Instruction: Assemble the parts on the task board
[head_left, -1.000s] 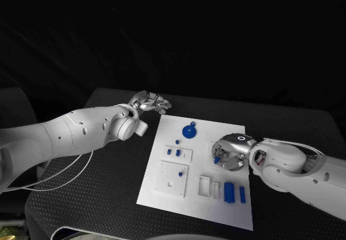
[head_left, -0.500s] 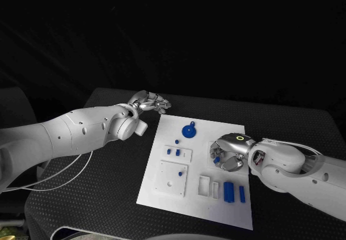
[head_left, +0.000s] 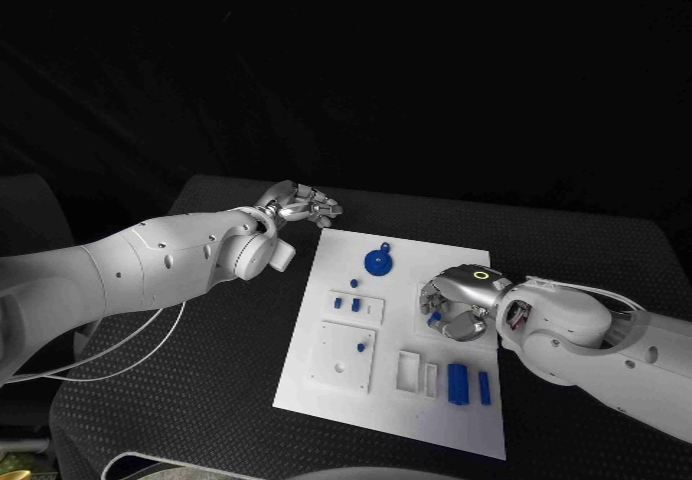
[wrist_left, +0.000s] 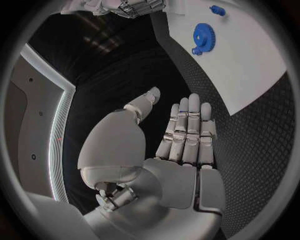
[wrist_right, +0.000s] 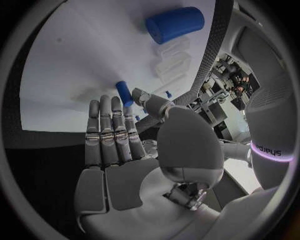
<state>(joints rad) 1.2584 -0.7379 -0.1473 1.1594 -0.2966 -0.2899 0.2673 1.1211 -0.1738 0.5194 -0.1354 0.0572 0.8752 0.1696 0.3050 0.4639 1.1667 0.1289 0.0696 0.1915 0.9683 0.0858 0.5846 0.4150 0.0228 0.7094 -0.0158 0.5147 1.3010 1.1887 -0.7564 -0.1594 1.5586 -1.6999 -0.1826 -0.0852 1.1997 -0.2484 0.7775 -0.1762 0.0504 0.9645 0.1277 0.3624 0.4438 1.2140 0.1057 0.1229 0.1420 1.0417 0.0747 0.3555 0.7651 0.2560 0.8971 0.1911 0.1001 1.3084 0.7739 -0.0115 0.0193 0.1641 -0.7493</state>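
Note:
The white task board (head_left: 397, 400) lies mid-table. On it are a blue gear (head_left: 378, 263), several small blue pegs (head_left: 355, 303) and two blue cylinders (head_left: 457, 383) near its front right. My right hand (head_left: 456, 305) hovers over the board's right side with its fingers curled. A small blue peg (wrist_right: 124, 93) is held above the board (wrist_right: 75, 55) between the thumb and the fingertips (wrist_right: 115, 102). My left hand (head_left: 299, 205) hangs off the board's far left corner, flat and holding nothing. From its wrist I see the gear (wrist_left: 203, 36).
White recessed blocks (head_left: 346, 355) and narrow slots (head_left: 410, 370) sit on the board's near half. A large blue cylinder (wrist_right: 175, 24) lies on the near side of the right hand. Black table (head_left: 216, 380) surrounds the board. A pale cable (head_left: 130, 350) loops at the left.
The right hand has crept very slightly toward the board's far side. The left hand and the parts on the board have not moved.

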